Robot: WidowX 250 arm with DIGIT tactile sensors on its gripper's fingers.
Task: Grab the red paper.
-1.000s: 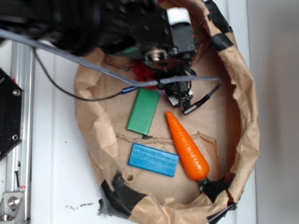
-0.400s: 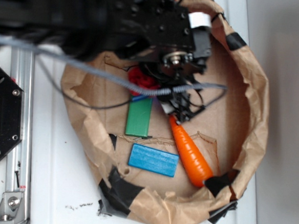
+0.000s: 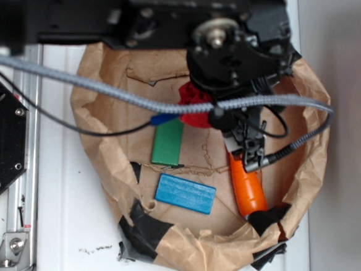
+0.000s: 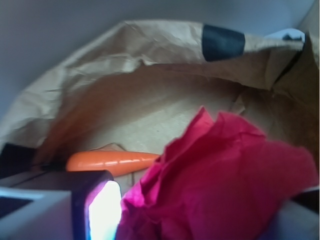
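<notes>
Gripper [image 3: 222, 113] sits over the upper middle of the brown paper nest [image 3: 303, 156], hidden in the exterior view by the black arm housing and a grey braided cable [image 3: 109, 87] crossing in front. In the wrist view one finger [image 4: 92, 207] shows at lower left, with a bright glare on its inner face, and a second edge appears at lower right. The red paper [image 4: 225, 185] fills the space between them, crumpled and pressed close to the lens; the gripper looks clamped on the wad, though the contact points themselves are out of frame.

In the exterior view the red paper [image 3: 194, 105] shows as a ruffled bright patch under the wrist, just above the top end of the green block [image 3: 167, 142]. Whether the wad touches the nest floor cannot be told.

The green block lies lengthwise, upright in the frame, left of centre. The blue block [image 3: 186, 193] lies below it, crosswise, slightly apart. The orange carrot [image 3: 248, 190] lies to the right of both blocks, its upper end covered by the wrist hardware; in the wrist view the carrot [image 4: 112, 162] lies behind the wad on the paper floor.

Black tape patches [image 3: 146, 229] mark the nest's rim. The nest rests on a white table [image 3: 69, 227].
</notes>
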